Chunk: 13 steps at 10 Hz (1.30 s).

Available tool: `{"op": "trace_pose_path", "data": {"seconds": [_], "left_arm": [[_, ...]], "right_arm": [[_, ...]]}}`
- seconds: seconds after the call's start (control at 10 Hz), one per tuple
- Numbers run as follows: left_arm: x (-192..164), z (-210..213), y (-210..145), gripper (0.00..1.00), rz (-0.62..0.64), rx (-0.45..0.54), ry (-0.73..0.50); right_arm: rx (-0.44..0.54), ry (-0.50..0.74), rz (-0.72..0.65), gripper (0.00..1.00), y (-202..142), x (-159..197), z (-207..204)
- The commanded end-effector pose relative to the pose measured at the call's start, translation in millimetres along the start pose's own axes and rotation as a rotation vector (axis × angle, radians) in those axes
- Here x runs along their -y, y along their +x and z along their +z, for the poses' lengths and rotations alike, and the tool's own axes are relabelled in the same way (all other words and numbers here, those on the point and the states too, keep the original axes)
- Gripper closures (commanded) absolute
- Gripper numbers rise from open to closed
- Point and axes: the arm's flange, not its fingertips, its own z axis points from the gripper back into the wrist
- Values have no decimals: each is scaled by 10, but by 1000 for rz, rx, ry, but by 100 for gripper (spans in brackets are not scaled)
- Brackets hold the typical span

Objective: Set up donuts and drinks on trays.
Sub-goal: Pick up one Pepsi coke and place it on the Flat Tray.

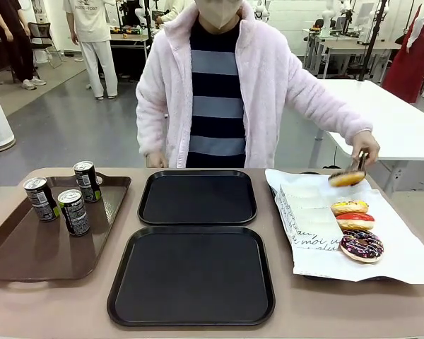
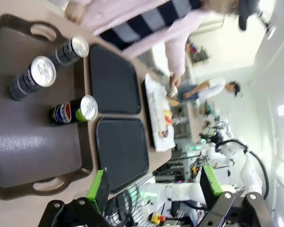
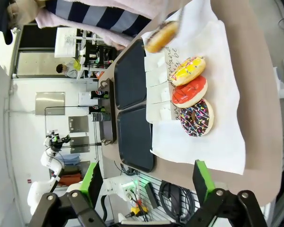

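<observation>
**Grippers spread wide, both clear of donuts, drinks and trays**

Left gripper (image 2: 154, 189) and right gripper (image 3: 146, 178) each hold their green-padded fingers far apart with nothing between them, well above the table (image 1: 339, 311).

Donuts: three rings lie in a close row on crinkled white paper (image 1: 410, 247) at the table's right side. These are a yellow-iced donut (image 1: 349, 207) farthest from the robot, a glossy red-iced donut (image 1: 355, 221) touching it, and a chocolate donut (image 1: 361, 246) with coloured sprinkles nearest. A fourth, the golden glazed donut (image 1: 347, 178), hangs above the paper's far end, pinched in tongs (image 1: 357, 164) held by the person's hand (image 1: 365, 147). The pink fleece sleeve reaches across that far corner. White paper sleeves (image 1: 311, 219) with black script lie flat just left of the row.

Drinks: three slim dark cans stand upright, close together, in the far part of a brown rectangular tray (image 1: 35, 247) with cut-out handles. They are the left can (image 1: 41, 198), the near can (image 1: 73, 211) and the far can (image 1: 87, 181) — silver tops, green-and-white marks.

Trays: the far black tray (image 1: 198, 198) and the near black tray (image 1: 191, 277) are matte plastic with rounded corners and raised rims. They sit one behind the other at the table's middle, between the brown tray and the paper.
</observation>
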Motion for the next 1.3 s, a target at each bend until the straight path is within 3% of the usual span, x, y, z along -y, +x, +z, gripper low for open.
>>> {"op": "trace_pose_path", "data": {"seconds": [0.0,0.2,0.4,0.6,0.9,1.2], "left_arm": [[134,-149,10,0,-36,-72,126],[499,-484,129,0,-97,-170,259],[904,-992,79,0,-230,-221,547],[1049,-1498,47,0,-312,-245,835],[1102,-2091,177,0,-297,-223,990],[933,-2408,243,0,-232,-270,1076]], "right_arm": [[7,11,4,0,21,11,2],[7,11,4,0,21,11,2],[7,11,4,0,21,11,2],[7,11,4,0,21,11,2],[7,11,4,0,21,11,2],[7,11,4,0,21,11,2]]}}
